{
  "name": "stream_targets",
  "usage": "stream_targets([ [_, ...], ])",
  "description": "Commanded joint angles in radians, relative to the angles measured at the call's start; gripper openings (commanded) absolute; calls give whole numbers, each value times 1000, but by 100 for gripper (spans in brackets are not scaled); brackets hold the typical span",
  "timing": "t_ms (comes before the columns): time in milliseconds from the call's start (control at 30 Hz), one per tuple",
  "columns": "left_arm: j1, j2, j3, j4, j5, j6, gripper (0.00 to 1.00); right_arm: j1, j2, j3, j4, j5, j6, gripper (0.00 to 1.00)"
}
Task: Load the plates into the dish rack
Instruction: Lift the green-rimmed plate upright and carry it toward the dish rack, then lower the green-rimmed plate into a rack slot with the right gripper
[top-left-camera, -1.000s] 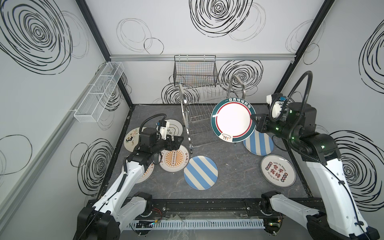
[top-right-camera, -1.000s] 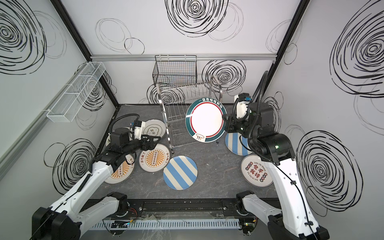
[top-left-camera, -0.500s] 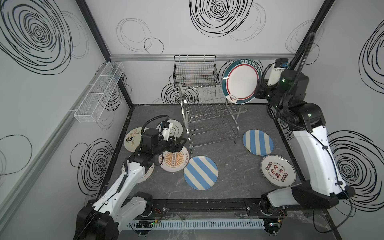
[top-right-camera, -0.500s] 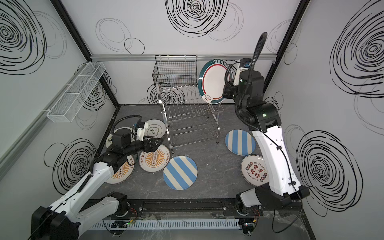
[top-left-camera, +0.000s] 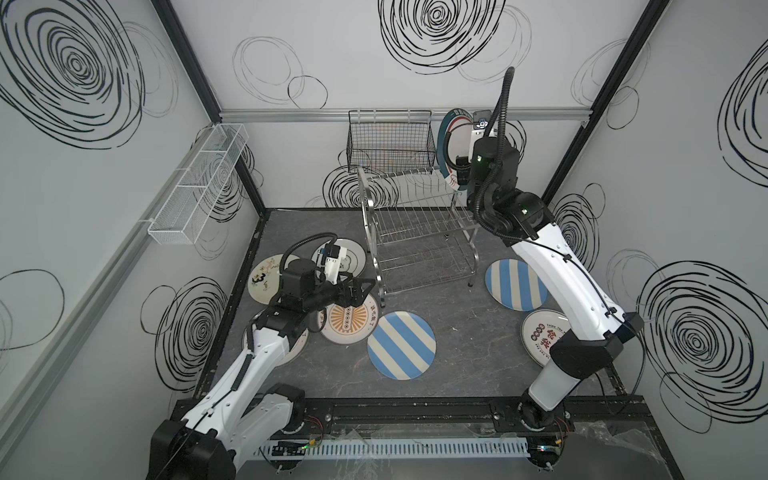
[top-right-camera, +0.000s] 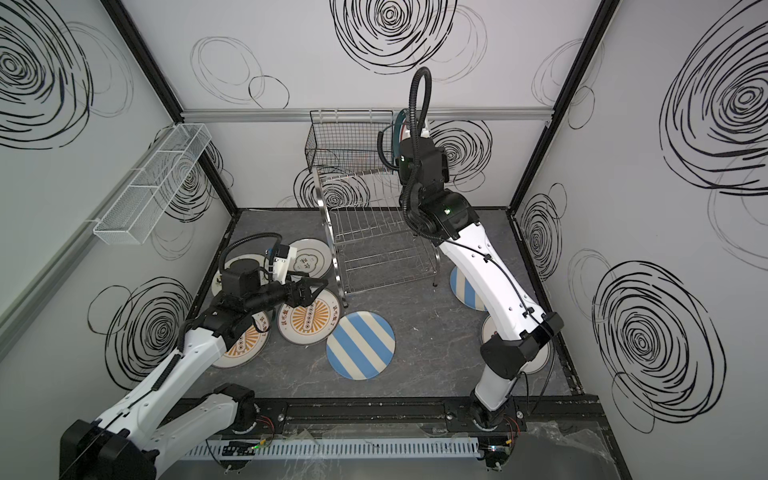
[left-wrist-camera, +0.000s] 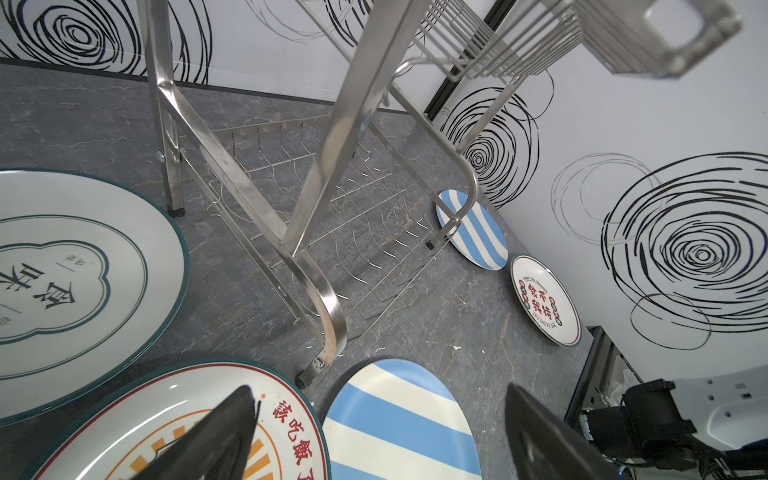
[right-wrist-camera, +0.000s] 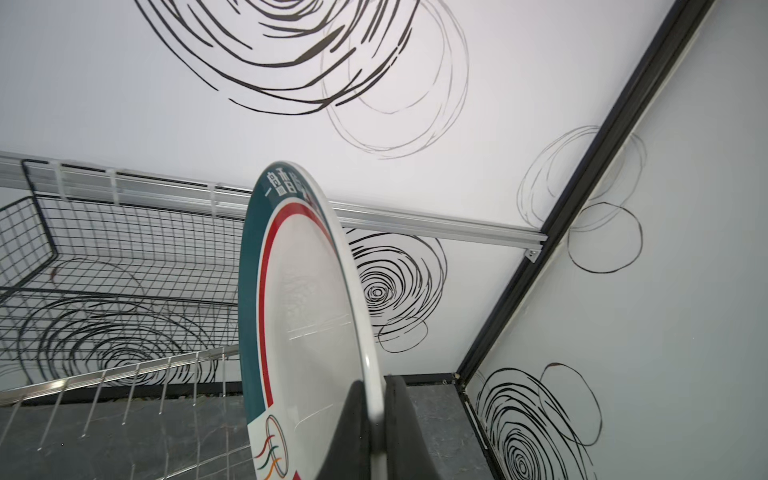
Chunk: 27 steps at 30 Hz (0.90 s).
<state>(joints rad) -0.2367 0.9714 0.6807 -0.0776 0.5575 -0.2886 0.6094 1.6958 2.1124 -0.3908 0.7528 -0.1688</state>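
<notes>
My right gripper (right-wrist-camera: 376, 388) is shut on the rim of a green-rimmed white plate (right-wrist-camera: 305, 307). It holds the plate upright and edge-on, just above the back right end of the steel dish rack (top-left-camera: 419, 232). In both top views the held plate (top-left-camera: 443, 143) shows beside the wrist. My left gripper (left-wrist-camera: 382, 395) is open and empty, well above an orange sunburst plate (left-wrist-camera: 187, 424), close to the rack's front left leg. Several plates lie flat on the floor, among them a blue-striped plate (top-left-camera: 401, 351) and a second blue-striped plate (top-left-camera: 515, 282).
A black wire basket (top-left-camera: 390, 141) hangs on the back wall just left of the held plate. A white mesh basket (top-left-camera: 195, 183) is fixed to the left wall. A cream plate with red print (top-left-camera: 540, 336) lies under my right arm, and a green-rimmed plate (left-wrist-camera: 75, 270) lies left of the rack.
The right arm has lifted the green-rimmed plate from in front of the rack up to the back right and turned it edge-on. The left gripper has shifted a little toward the rack's leg.
</notes>
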Motion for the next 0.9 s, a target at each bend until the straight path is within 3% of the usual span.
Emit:
stream_targets([
  [0, 0, -9, -8, 47, 14, 8, 96, -4, -35, -30, 178, 72, -81, 0],
  [867, 1, -14, -18, 40, -22, 1, 96, -60, 19, -102, 166, -34, -35, 0],
])
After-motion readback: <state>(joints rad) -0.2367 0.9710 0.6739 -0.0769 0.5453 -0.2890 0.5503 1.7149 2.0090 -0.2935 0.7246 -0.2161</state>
